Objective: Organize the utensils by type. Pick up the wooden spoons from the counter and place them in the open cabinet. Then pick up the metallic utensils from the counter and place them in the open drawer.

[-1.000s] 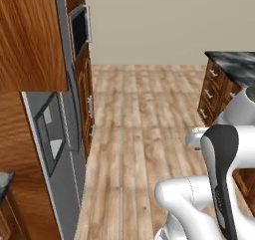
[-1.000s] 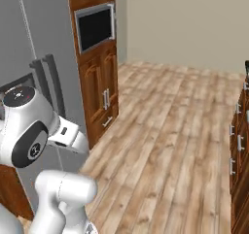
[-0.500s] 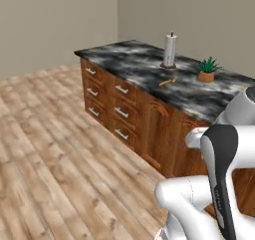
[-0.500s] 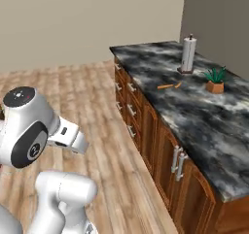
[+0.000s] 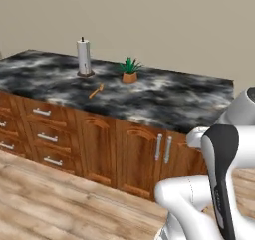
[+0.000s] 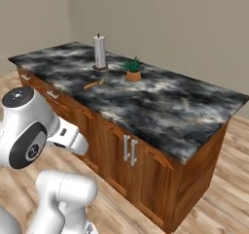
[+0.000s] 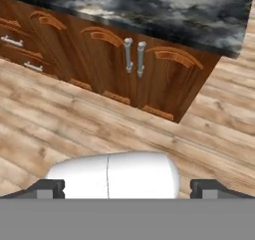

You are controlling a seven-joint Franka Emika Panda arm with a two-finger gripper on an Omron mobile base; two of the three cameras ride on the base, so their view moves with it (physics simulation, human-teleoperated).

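One orange-brown wooden spoon [image 5: 96, 90] [image 6: 93, 84] lies on the black-and-grey marble counter [image 5: 169, 102] [image 6: 165, 109], between the paper-towel roll and the potted plant. My gripper [image 7: 128, 189] hangs low over the wood floor in front of the counter [image 7: 149, 5], far from the spoon. Its fingertips [image 7: 50, 188] stand wide apart at the bottom of the hand view, open, with nothing between them. The metallic utensils, the open cabinet and the open drawer are out of view.
A white paper-towel roll [image 5: 83, 57] [image 6: 99, 52] and a small potted plant [image 5: 129, 70] [image 6: 133, 69] stand on the counter. Shut cabinet doors with silver handles [image 7: 133, 56] [image 5: 163, 148] and shut drawers [image 5: 42, 112] front it. Wood floor [image 7: 74, 129] lies before it.
The whole picture has swung: the base has turned from a fridge and floor towards the counter island, which now sits closer and more square-on. The gripper stays open.
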